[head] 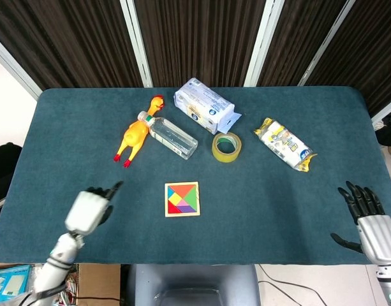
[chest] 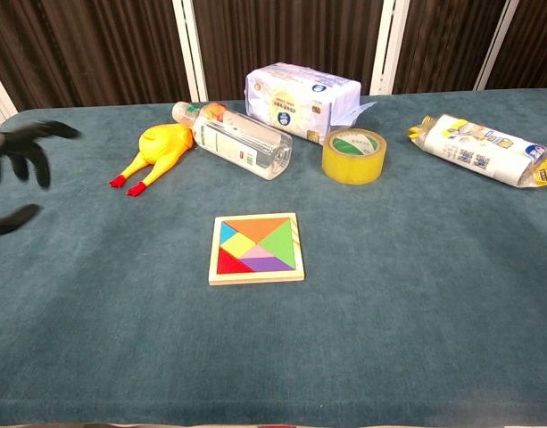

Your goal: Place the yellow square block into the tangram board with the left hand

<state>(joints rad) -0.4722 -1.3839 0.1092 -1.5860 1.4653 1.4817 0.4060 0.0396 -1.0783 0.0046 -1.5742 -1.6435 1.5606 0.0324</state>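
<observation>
The wooden tangram board (head: 182, 199) (chest: 256, 248) lies flat near the table's front middle, filled with coloured pieces. The yellow square block (head: 173, 199) (chest: 239, 243) sits in its slot in the board's left half. My left hand (head: 90, 209) (chest: 16, 167) is well off to the left of the board, fingers spread, holding nothing. My right hand (head: 368, 218) rests at the front right edge of the table, fingers apart and empty; the chest view does not show it.
Behind the board lie a yellow rubber chicken (head: 136, 133), a clear plastic bottle (head: 170, 135), a white tissue pack (head: 204, 106), a roll of yellow tape (head: 226, 147) and a snack bag (head: 284, 144). The teal cloth (head: 278, 204) covers the table.
</observation>
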